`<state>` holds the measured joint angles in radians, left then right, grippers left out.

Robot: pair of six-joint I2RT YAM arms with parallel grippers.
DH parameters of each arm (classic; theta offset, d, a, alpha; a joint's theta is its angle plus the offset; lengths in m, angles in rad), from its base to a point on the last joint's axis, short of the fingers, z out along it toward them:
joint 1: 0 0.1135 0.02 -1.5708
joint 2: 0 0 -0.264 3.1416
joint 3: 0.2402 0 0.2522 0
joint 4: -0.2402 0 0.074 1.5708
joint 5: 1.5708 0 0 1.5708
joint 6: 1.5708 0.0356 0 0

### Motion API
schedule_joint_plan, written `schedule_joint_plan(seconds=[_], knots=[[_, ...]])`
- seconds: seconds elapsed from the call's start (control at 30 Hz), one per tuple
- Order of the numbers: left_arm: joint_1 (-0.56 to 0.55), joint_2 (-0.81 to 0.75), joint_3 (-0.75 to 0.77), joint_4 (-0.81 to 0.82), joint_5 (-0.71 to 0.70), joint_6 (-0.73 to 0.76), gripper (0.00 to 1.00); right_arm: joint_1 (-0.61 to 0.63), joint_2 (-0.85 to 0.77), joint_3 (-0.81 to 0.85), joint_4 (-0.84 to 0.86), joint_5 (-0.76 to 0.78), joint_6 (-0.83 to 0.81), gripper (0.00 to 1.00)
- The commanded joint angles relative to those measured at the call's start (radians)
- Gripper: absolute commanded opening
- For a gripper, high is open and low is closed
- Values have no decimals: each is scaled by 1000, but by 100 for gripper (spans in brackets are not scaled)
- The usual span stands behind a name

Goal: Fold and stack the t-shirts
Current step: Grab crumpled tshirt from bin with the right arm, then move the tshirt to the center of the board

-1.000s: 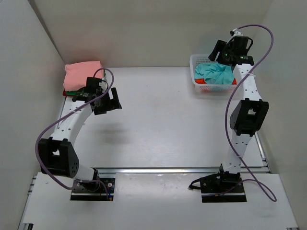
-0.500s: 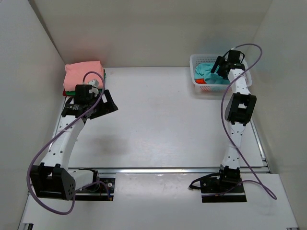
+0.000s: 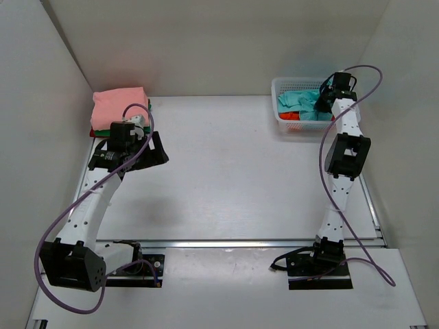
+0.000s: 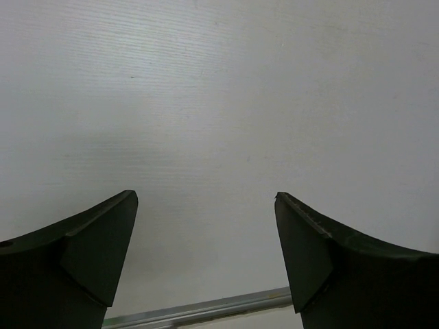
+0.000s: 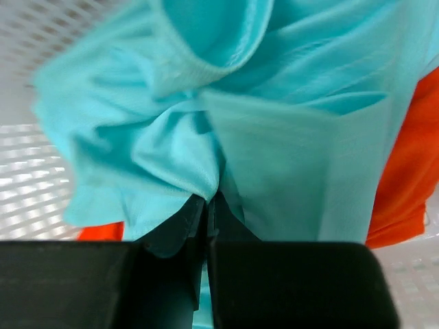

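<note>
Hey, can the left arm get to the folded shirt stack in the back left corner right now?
Probably yes: the left gripper hangs open right beside the salmon-pink shirt on top, with nothing between them.

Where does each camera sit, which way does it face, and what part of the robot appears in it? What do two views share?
Top external: above and behind the arms, looking down on the table; left arm and right arm show.
Left wrist: on the left arm, facing the table; left gripper, open.
Right wrist: over the white basket, facing the teal t-shirt; right gripper, shut on it.
Shared: top and right wrist views both show that t-shirt in the basket.
</note>
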<state>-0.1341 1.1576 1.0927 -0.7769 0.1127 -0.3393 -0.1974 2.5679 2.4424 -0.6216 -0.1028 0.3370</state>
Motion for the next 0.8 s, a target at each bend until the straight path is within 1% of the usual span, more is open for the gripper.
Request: schedule_joint_plan(seconds=[0.0,0.03,0.07,0.1,0.13,0.17,0.2,0.23,0.27,0.3,0.4,0.47,0.5,0.53,0.57,0.63,0.7,0.73,0.77], knots=[[-12,-19,-2,51,71,0,89,4,-216,30,112,-41,-12,0],[-10,-16,4,56,80,3,84,12,-268,29,121,-50,-15,0],[-18,-13,7,65,87,-4,60,25,-329,38,137,-54,-29,0],[-21,-12,4,65,93,-16,47,45,-400,38,161,-35,-45,0],[-18,5,0,67,88,-21,28,62,-443,24,204,-20,-74,0],[-24,4,2,77,97,-26,20,90,-531,-23,271,-15,-110,0],[-33,11,-1,85,116,-32,19,107,-585,-81,305,-18,-119,0],[-33,16,-7,90,116,-36,24,116,-671,-107,354,-56,-122,0],[-35,10,-14,100,122,-44,30,124,-727,-120,355,-99,-98,0],[-36,10,-17,102,125,-49,32,131,-782,-140,365,-118,-66,0],[-44,13,-5,105,128,-56,32,142,-903,-259,427,-251,-12,0],[-55,22,18,94,117,-56,27,182,-1020,-331,460,-305,3,0],[-47,24,33,93,107,-63,24,197,-1081,-379,473,-322,20,0],[-47,22,36,85,101,-76,15,214,-1106,-403,506,-359,40,0],[-33,16,62,82,99,-87,14,233,-1150,-458,514,-373,62,0],[-30,22,96,76,82,-89,14,260,-1211,-509,505,-383,105,0],[-22,25,128,77,88,-96,17,282,-1265,-592,497,-388,122,0],[-15,18,128,80,88,-102,18,288,-1278,-670,493,-408,126,0],[-10,22,133,82,99,-118,18,292,-1295,-706,488,-432,140,0]])
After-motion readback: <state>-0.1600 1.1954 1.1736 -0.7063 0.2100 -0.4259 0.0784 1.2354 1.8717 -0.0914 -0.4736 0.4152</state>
